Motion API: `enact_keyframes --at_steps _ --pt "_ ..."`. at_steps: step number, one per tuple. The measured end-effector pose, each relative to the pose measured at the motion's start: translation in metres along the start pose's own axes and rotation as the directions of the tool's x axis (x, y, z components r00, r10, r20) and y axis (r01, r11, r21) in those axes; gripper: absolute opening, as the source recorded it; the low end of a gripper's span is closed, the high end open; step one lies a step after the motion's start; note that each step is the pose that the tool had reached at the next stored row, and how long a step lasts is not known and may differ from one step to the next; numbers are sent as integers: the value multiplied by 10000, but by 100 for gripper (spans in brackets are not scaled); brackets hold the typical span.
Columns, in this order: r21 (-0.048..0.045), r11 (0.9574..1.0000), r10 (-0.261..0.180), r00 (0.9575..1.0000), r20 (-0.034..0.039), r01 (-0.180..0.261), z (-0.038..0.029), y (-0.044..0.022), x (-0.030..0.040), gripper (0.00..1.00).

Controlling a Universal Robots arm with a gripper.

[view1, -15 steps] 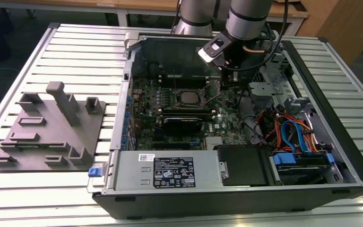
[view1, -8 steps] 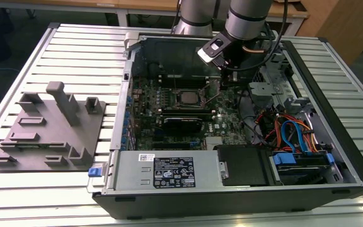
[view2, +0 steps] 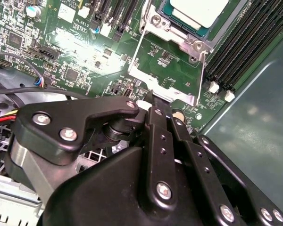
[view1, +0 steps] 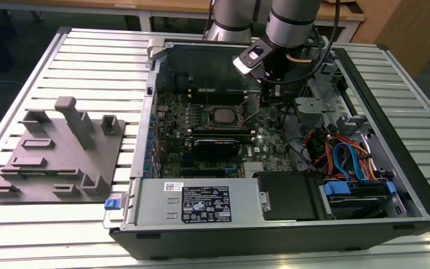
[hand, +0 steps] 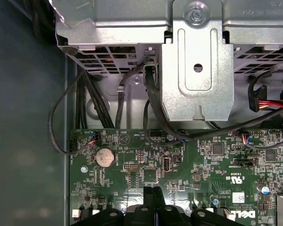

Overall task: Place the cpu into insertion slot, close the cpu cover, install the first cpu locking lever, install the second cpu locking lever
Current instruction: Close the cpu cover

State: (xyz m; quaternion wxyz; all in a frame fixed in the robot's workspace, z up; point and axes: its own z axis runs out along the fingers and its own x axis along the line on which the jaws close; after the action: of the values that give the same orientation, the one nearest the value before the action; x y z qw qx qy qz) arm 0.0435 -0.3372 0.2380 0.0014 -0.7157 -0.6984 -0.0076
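Evidently the step in hand is closing the cover. Inside the open computer case (view1: 275, 242), over the green board (view1: 172, 120), the gripper (view2: 156, 106) has its fingers pressed together. Their tips are at the free edge of the cpu cover (view2: 166, 92), which stands tilted up from the slot (view2: 179, 40). Whether that thin edge is pinched between them I cannot tell. The cpu (view2: 198, 9) already sits in the slot, silver top up. To do this well, I judge the cover wants a slow push over its hinge, with the tips kept off the cpu and the small parts around it, ending once the frame lies flat. As for writing, a large black label (view1: 204, 204) on the grey metal box (view1: 155, 208) carries dense print. A small barcode sticker (view1: 172, 186) sits just beside it, and the board bears white lettering.
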Motion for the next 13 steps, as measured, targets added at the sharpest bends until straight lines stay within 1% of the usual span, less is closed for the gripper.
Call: enact_keyframes --at_steps 13 --pt "0 10000 0 10000 1 0 0 -33 -1 10"
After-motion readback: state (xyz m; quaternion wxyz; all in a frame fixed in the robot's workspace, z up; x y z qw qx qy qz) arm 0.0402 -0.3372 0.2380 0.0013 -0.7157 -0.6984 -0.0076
